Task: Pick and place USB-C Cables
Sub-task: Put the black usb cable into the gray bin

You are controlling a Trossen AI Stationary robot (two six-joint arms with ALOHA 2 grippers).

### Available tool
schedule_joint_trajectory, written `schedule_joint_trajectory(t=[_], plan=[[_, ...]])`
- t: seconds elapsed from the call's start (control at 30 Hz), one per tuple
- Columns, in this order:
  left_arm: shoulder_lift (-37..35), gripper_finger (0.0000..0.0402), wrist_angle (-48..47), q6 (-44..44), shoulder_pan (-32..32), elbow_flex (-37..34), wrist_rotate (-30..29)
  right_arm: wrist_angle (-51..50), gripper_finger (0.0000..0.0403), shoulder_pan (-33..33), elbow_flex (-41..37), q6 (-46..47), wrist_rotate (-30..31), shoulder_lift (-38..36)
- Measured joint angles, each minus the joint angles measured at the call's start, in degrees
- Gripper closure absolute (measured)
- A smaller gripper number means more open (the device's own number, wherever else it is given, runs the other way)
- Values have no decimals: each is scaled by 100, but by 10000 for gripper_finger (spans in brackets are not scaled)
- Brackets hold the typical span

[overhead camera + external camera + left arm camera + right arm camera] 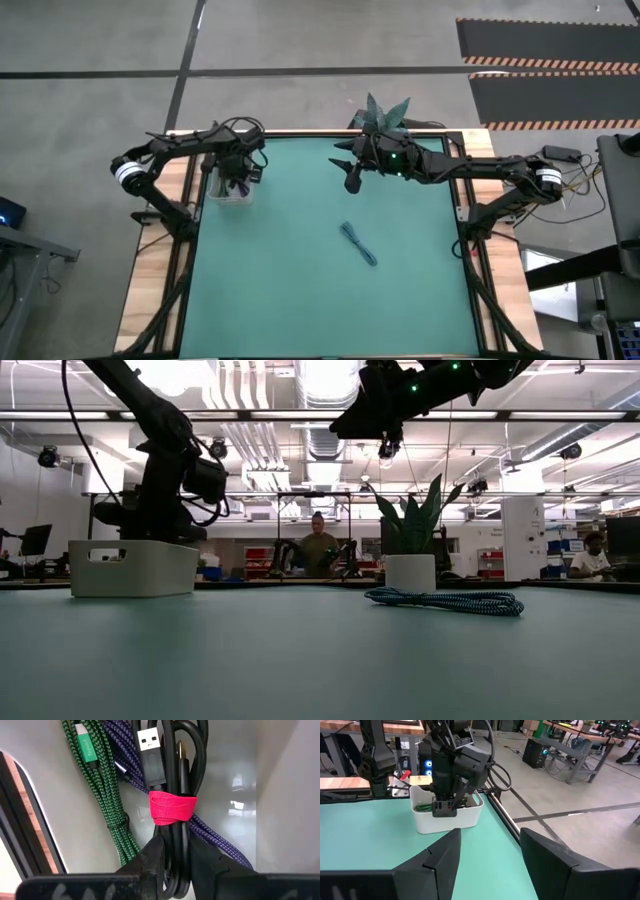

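A white bin (230, 188) stands near the table's far left corner. My left gripper (175, 852) reaches down into it and is shut on the black cable bundle with a red strap (172, 807). The green cable (107, 805) and the dark purple cable (220, 842) lie in the bin beside and under the black one. The teal-blue cable (358, 243) lies flat on the green mat near the table's middle, also seen in the low view (445, 601). My right gripper (490, 865) is open and hangs above the table's far middle (350, 178), touching nothing. My left gripper pinches the black cable bundle between its two fingers (155, 860) on the strands just past the red strap (175, 837). It comes from above, pointing down into the bin. The bundle's plug end (150, 745) stretches away over the purple cable, inside the bin walls.
A potted plant (385, 118) stands at the table's far edge, just behind my right arm. The bin's walls (290, 795) close in around my left gripper. Bare green mat (300, 290) spreads over the near half of the table. People show in the room beyond the table.
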Motion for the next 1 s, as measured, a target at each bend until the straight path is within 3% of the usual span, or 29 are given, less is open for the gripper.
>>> schedule_joint_trajectory(t=[1.0], plan=[[0,343,132,-18,0,-13,3,-39,207,0,1,0,0,0]])
